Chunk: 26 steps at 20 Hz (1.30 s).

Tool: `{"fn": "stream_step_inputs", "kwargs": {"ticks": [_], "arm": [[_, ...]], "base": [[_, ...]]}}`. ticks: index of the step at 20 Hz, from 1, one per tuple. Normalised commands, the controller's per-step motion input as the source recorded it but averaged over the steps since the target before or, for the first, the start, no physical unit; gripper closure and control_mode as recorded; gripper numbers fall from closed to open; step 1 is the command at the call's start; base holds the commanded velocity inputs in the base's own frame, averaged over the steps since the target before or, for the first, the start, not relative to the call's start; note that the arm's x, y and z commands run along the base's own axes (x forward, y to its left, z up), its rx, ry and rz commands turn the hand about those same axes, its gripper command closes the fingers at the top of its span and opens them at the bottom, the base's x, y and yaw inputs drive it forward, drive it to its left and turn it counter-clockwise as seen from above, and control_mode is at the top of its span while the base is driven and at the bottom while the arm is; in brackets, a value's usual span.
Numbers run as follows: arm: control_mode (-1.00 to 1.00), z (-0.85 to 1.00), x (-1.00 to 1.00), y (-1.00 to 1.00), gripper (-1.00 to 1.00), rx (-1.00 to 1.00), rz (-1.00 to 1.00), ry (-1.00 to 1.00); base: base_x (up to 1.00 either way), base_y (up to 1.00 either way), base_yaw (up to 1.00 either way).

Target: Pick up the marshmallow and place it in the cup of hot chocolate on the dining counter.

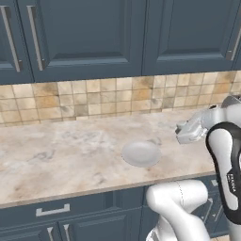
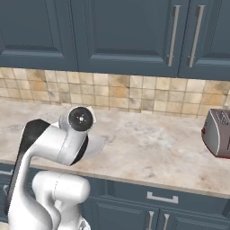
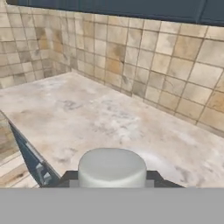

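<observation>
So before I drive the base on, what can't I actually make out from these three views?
- Finger contact on the marshmallow: hand view, the gripper body hides all but the tips.
- Plate: right base view, the arm covers most of it.
- Toaster: right base view, cropped by the right edge.
- Gripper: left base view, too small and pale to show what it carries.

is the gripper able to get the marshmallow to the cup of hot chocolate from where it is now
Probably not from here. The gripper is shut on the marshmallow, held above the tile-backed counter near the grey plate. No cup stands on this counter, so the base would likely have to drive first.
</observation>
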Motion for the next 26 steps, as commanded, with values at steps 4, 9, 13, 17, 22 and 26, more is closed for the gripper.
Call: {"fn": "stream_step_inputs", "kwargs": {"ticks": [4,9,13,17,22,26], "arm": [[-1.0,0.18,-0.34,0.01,1.0,0.25,0.12,-0.21],[-1.0,0.14,-0.34,0.16,1.0,0.19,0.14,-0.06],[-1.0,0.0,-0.24,0.02,1.0,0.12,0.26,0.0],[-1.0,0.0,-0.39,0.0,1.0,0.01,0.15,-0.13],[-1.0,0.0,-0.42,0.1,1.0,0.0,0.07,-0.19],[-1.0,0.09,-0.51,0.07,1.0,0.0,0.09,-0.03]], "base": [[0.0,0.0,0.0],[0.0,0.0,0.0],[0.0,0.0,0.0],[0.0,0.0,0.0],[0.0,0.0,0.0],[0.0,0.0,0.0]]}}
